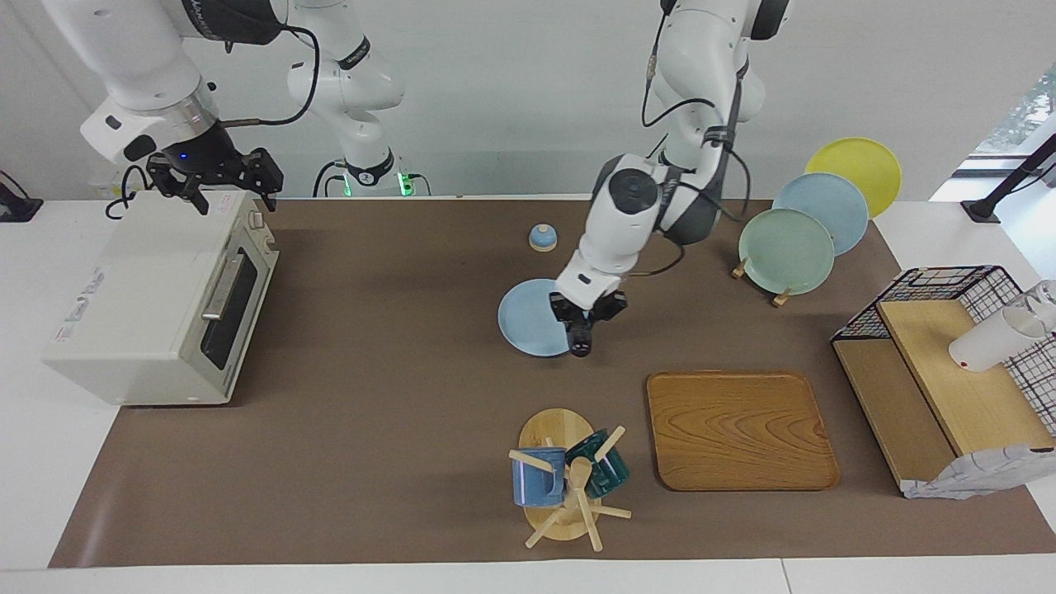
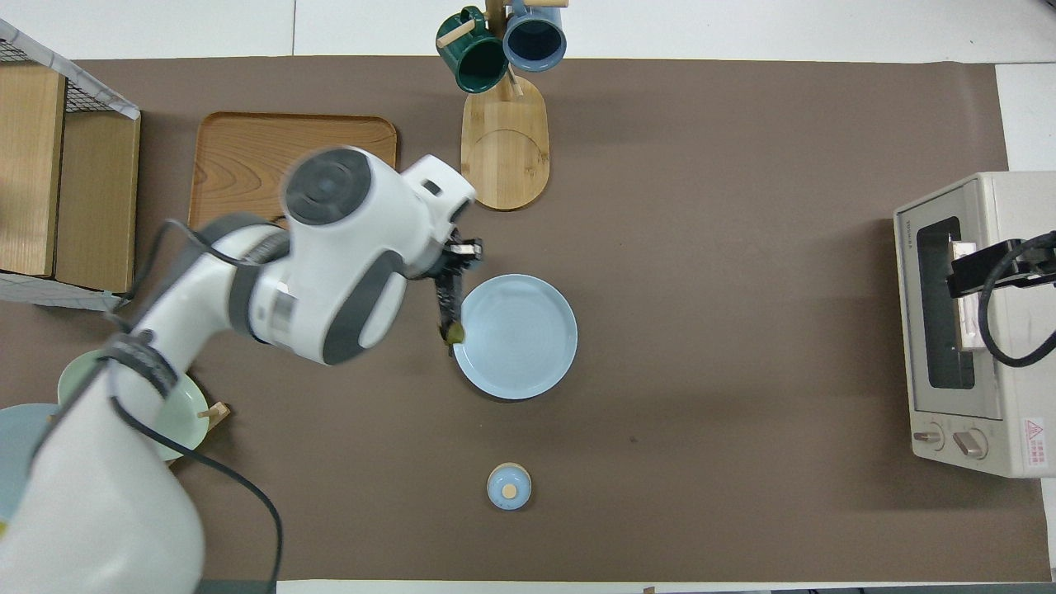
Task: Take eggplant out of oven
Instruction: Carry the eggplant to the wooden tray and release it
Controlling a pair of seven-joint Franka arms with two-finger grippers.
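Overhead view: oven (image 2: 973, 322) door strip reads "TOSHIBA", door shut.

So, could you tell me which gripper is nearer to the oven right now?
The right. The right gripper is over the top of the oven, near its door edge, while the left gripper holds the eggplant over the blue plate mid-table.

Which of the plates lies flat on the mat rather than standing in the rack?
The light blue plate under the left gripper; the yellow, blue and green plates stand in the rack.
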